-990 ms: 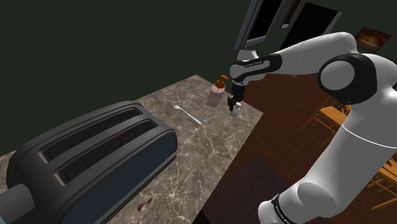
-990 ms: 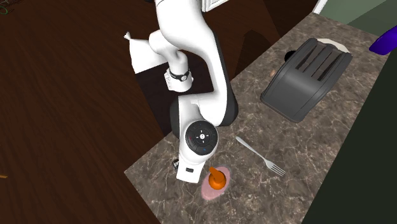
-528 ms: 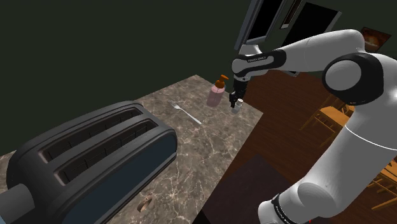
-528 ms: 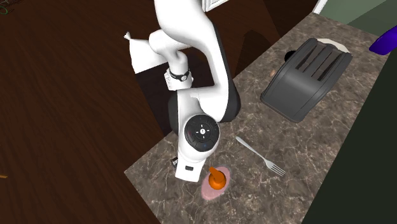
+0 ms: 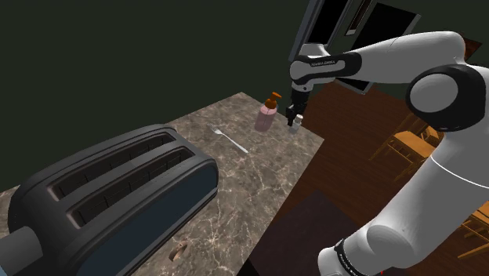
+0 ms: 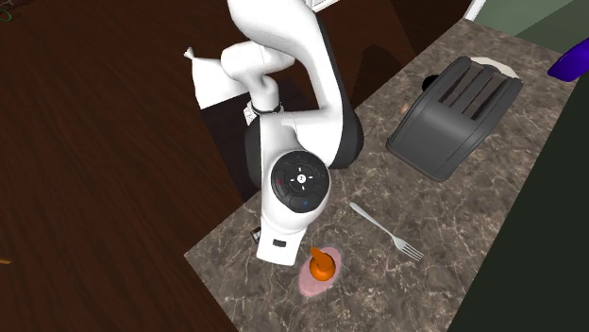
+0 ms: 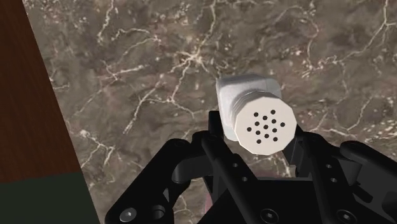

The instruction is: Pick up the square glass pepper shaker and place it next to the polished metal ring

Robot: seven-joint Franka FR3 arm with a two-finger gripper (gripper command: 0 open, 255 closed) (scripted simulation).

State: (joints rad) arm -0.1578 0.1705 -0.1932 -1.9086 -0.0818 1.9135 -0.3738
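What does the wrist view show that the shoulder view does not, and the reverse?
Wrist view: the holes in the pale cap of the shaker. Shoulder view: the toaster, the fork, the pink bottle and the ring. Both: the gripper shut on the shaker, above the marble counter.

toaster (image 5: 110, 196) 1 | fork (image 5: 228, 139) 1 | pump bottle (image 5: 267, 116) 1 | shaker (image 7: 257, 124) 1 | ring (image 5: 179, 251) 1
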